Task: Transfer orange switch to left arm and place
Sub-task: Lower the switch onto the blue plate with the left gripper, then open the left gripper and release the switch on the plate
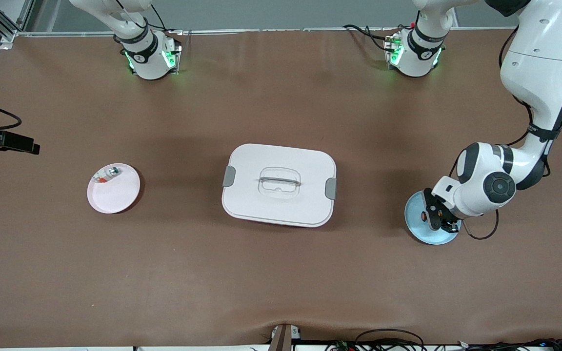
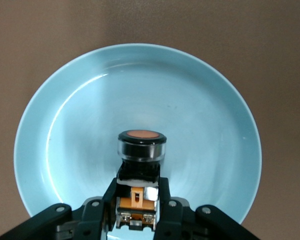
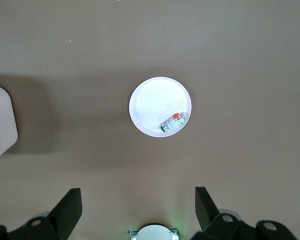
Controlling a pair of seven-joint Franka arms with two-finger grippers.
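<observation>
The orange switch [image 2: 141, 145], black with a round orange cap, sits between the fingers of my left gripper [image 2: 136, 192]. The gripper is shut on the switch's body, low over a light blue plate [image 2: 140, 85]. In the front view the left gripper [image 1: 432, 214] is on that plate [image 1: 415, 229] at the left arm's end of the table, with a speck of the switch [image 1: 423, 214] showing. The white box [image 1: 279, 185] with grey latches stands at the table's middle. My right gripper [image 3: 137, 210] is open and empty, held high above the table; it is at the left edge of the front view.
A small pink plate [image 1: 113, 192] lies at the right arm's end of the table with a small silvery-green part [image 1: 108, 174] on its rim. The plate [image 3: 152, 105] and part [image 3: 174, 122] also show in the right wrist view, with a corner of the box [image 3: 0, 120].
</observation>
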